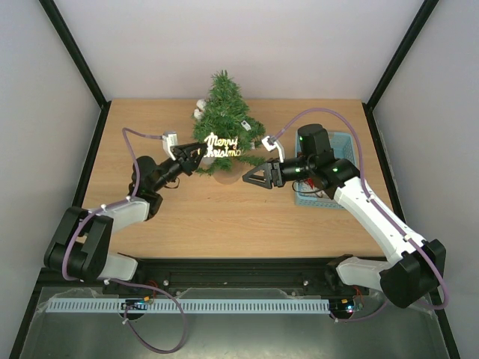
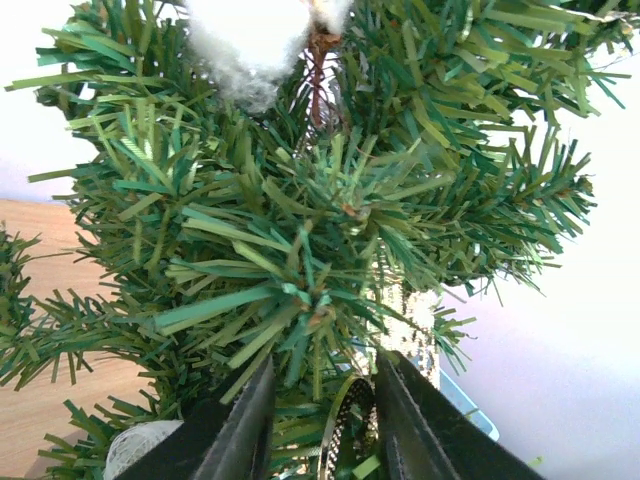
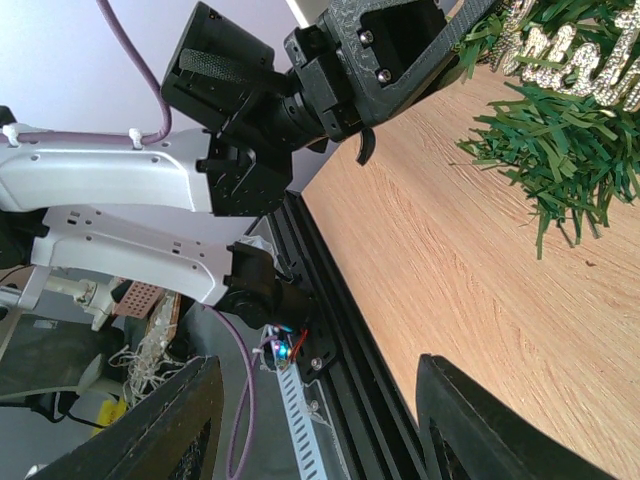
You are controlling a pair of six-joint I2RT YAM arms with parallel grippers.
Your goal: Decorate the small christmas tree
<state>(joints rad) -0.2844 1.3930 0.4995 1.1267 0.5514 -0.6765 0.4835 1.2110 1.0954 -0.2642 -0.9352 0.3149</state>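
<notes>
The tree (image 1: pixel 224 120) stands upright in the upper middle of the top view, on the tabletop (image 1: pixel 224 217) close to its upper edge, its tan base mostly hidden under the lowest boughs. It looks light and top-heavy for so small a foot, so a sideways push would likely slide or tip it. The needles are soft and springy and will give under a jaw, while the wire boughs beneath should be stiff enough to carry a hanger. The place to hold is probably a bough tip or the trunk low down, never the loose needles. There is one tree. On it hangs one gold glitter sign (image 1: pixel 222 143) reading "Merry Christmas", across the lower front, and one white fluffy ornament (image 1: pixel 199 109) at the upper left of the boughs; a small pale tag on the right side is too small to name. Just left of the sign is the left gripper (image 1: pixel 196 158), its jaws a little apart among the needles with a glitter loop lying in the gap, not pinched. Right of the tree the right gripper (image 1: pixel 253 176) hovers over bare wood, jaws wide and empty. One light-blue basket (image 1: pixel 340 138) sits at the right edge beneath that arm, its contents unclear.
</notes>
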